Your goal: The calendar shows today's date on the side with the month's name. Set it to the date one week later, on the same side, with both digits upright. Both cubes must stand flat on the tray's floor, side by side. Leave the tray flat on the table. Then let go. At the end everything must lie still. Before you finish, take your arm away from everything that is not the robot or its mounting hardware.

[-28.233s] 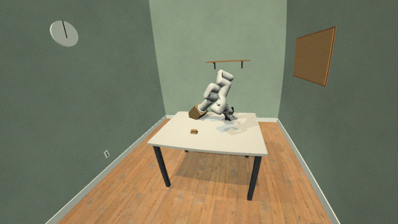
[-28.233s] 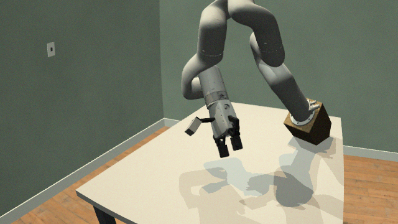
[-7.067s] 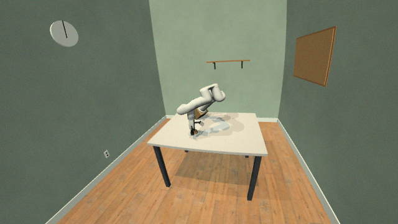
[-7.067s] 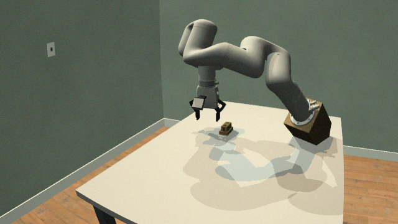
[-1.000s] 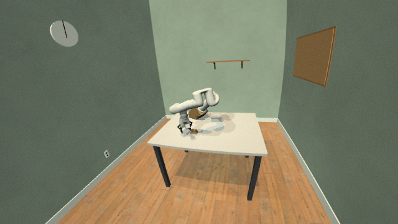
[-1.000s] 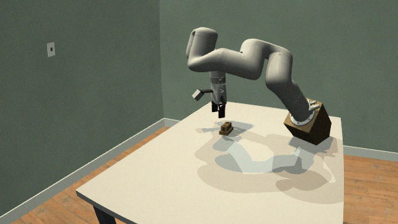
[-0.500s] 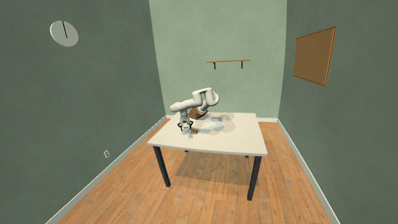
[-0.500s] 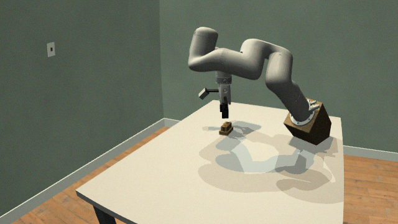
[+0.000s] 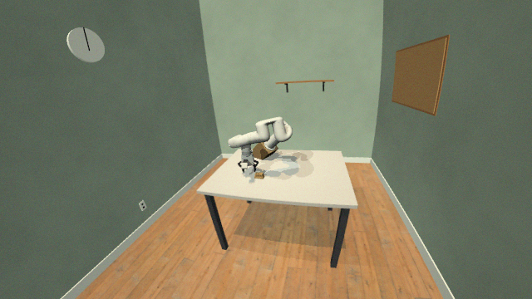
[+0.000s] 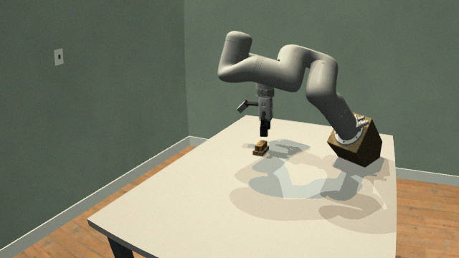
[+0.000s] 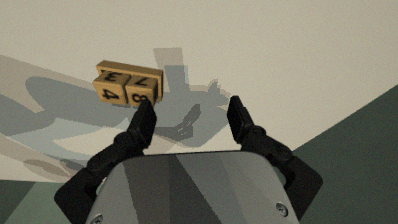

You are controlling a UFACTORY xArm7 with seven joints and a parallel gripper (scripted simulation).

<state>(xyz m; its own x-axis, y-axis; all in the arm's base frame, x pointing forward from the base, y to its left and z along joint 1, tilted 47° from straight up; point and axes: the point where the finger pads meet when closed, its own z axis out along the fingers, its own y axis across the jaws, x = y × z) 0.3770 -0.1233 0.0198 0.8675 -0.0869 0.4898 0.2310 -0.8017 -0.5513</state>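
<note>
Top, exterior and wrist views of an arm (image 9: 249, 137) (image 10: 289, 69) over a table (image 9: 312, 187) (image 10: 179, 186) (image 11: 300, 45). The calendar's tray (image 10: 257, 153) (image 11: 131, 68) rests inboard of the tabletop's edges; in the top view, the broader stretch of tabletop lies to the picture's right of it, the shorter to the left. In the exterior view, open space separates the fingertips from the calendar below. Count: one tray, two cubes (image 11: 111, 91) (image 11: 141, 91) and one pincer (image 9: 248, 169) (image 10: 265, 132) (image 11: 191, 107) with two fingers. The cubes sit side by side at the tray; in the wrist view, 4 and 8 are legible on their near faces, turned from upright. Whether both cubes lie flat on the tray's floor cannot be told. The arm rises from a slanted wooden block (image 9: 262, 150) (image 10: 371, 143), bends at several joints and points its wrist down. The pincer is spread wide, with nothing between its fingers; in the wrist view one finger overlaps the cube marked 8.

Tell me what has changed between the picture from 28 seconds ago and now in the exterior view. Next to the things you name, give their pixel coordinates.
The gripper (image 9: 248, 169) (image 10: 264, 134) (image 11: 191, 107), tilted earlier, now points straight down near the calendar (image 9: 259, 175) (image 10: 260, 147) (image 11: 111, 89), open with nothing between its fingers. The arm, folded high before, now reaches lower across the table (image 9: 307, 187) (image 10: 179, 186) (image 11: 300, 45). The wooden base block (image 9: 261, 151) (image 10: 371, 143) stayed put.
</note>
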